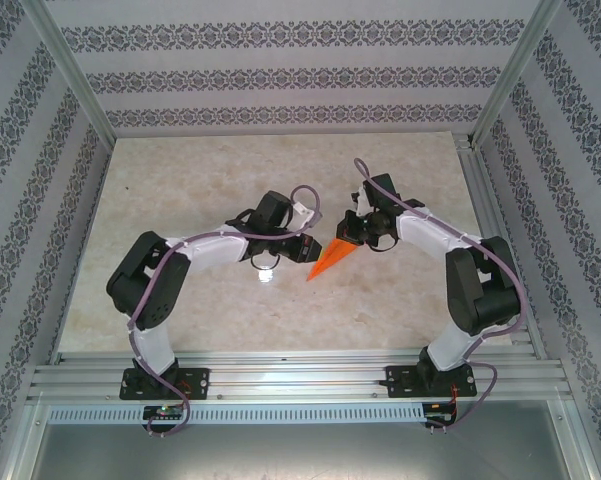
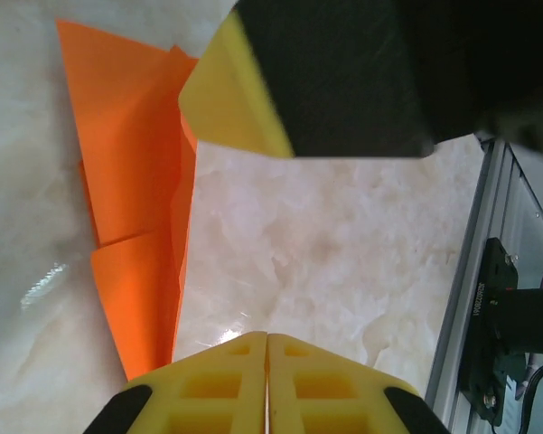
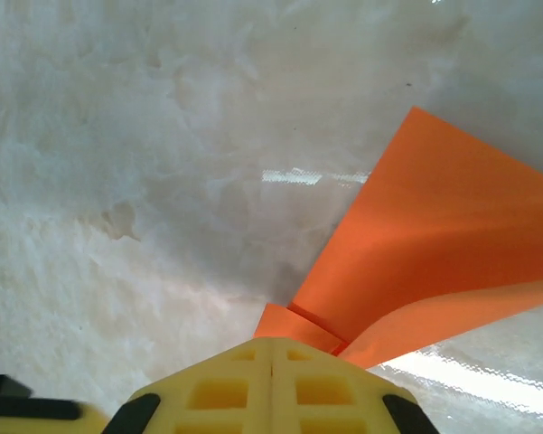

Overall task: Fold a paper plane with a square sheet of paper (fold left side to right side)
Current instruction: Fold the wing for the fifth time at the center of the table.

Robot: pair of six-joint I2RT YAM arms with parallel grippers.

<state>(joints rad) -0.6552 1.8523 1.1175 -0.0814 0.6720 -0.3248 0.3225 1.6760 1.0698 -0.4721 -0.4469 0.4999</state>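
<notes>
Top view: the paper plane point(image 1: 330, 260) lies mid-table point(image 1: 180, 180) between the two arms. It's a slim orange dart, point toward the near-left, wide end up at the right gripper point(image 1: 352, 234). The left gripper point(image 1: 302, 250) sits just beside its left flank. Left wrist view: left gripper point(image 2: 266, 348) has its jaws fully together with nothing visible between the pads. The paper plane point(image 2: 131, 181) runs along its left side and the narrow tip slips out of sight behind the left finger, so touching or just beside, can't tell which. Layered flaps show, with a long crease down the right edge. A finger of the right gripper point(image 2: 244, 99) overlaps the far corner. Right wrist view: right gripper point(image 3: 271, 344) has its jaws together. A corner of the paper plane point(image 3: 434, 235) comes out right at the fingertips with a small tuck there, then fans out to the upper right. That reads as pinched on that corner, and the shadow beside the paper suggests it's a bit off the table. Status, my read: the left-to-right fold and the narrowing folds look done, since the outline is a dart, not a square. Left to do: no spread wings or clear centre ridge visible and the lower flap looks loose, so probably a final crease or press, then release.
</notes>
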